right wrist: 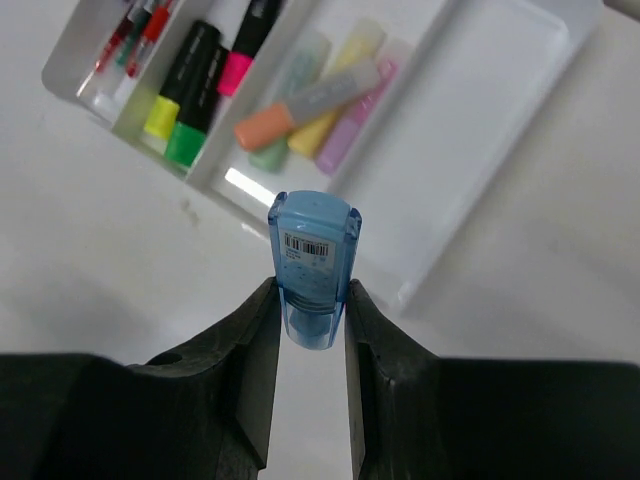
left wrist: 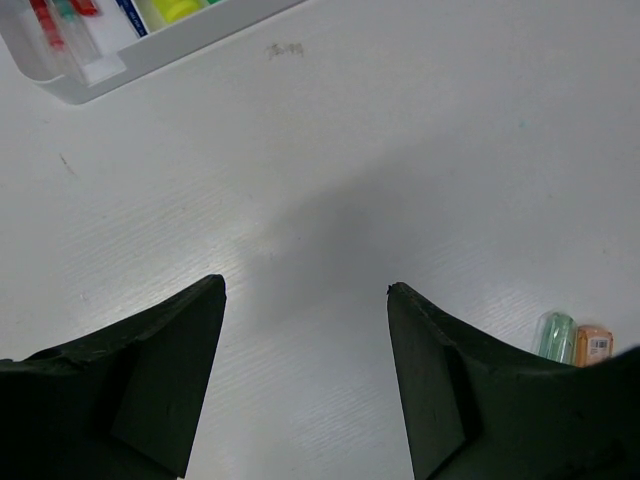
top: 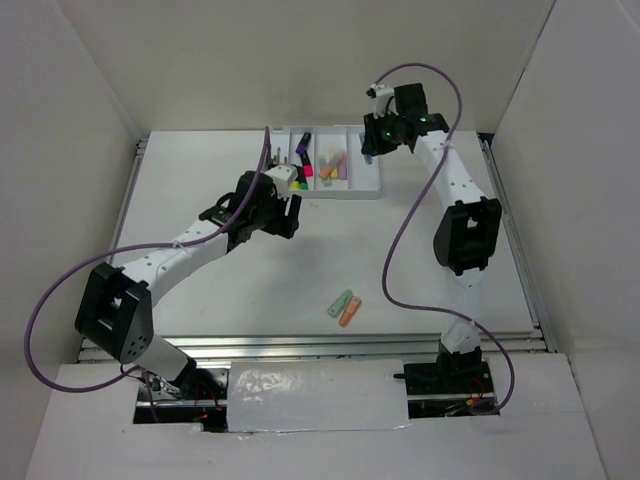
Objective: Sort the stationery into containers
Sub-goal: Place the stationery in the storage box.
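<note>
The white four-compartment tray (top: 362, 170) stands at the back of the table. It holds thin pens (right wrist: 135, 30), black highlighters (right wrist: 190, 85) and pastel markers (right wrist: 320, 100); its right compartment (right wrist: 480, 140) is bare. My right gripper (right wrist: 310, 300) is shut on a blue marker (right wrist: 313, 265) and holds it in the air above the tray's near side; in the top view it (top: 374, 138) hangs over the tray's right end. A green marker (top: 341, 303) and an orange marker (top: 350, 312) lie side by side on the table. My left gripper (left wrist: 305, 300) is open and empty over bare table, near the tray's left front (left wrist: 110, 75).
White walls enclose the table on the left, back and right. Purple cables loop from both arms. The green marker (left wrist: 555, 335) and the orange marker (left wrist: 594, 345) show beside my left gripper's right finger.
</note>
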Controlling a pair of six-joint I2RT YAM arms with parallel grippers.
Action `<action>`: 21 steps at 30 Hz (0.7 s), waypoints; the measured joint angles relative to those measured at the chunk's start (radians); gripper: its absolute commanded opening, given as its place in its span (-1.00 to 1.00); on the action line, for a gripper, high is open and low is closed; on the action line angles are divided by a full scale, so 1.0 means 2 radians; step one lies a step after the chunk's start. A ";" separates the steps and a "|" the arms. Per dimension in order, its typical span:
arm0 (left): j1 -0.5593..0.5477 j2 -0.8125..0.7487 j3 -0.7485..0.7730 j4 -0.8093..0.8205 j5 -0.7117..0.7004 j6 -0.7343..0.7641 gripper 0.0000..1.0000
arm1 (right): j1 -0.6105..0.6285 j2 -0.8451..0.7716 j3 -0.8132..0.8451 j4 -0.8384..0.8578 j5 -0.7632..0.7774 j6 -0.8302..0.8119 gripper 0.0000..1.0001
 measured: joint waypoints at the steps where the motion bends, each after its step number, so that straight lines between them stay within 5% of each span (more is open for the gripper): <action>1: 0.000 0.001 0.000 0.001 -0.001 0.000 0.56 | 0.008 0.022 0.020 0.009 0.000 0.003 -0.88; 12: -0.059 0.019 -0.043 0.015 -0.003 -0.002 0.55 | 0.038 0.145 0.042 0.105 0.083 0.038 -0.80; 15: -0.094 0.022 -0.064 0.014 -0.001 -0.002 0.56 | 0.037 0.154 0.043 0.122 0.100 0.051 -0.29; 16: -0.102 0.022 -0.068 0.014 0.000 -0.002 0.57 | 0.036 0.157 0.046 0.124 0.100 0.057 0.09; 21: -0.111 0.023 -0.075 0.018 -0.003 -0.014 0.52 | 0.035 0.162 0.047 0.120 0.099 0.075 0.29</action>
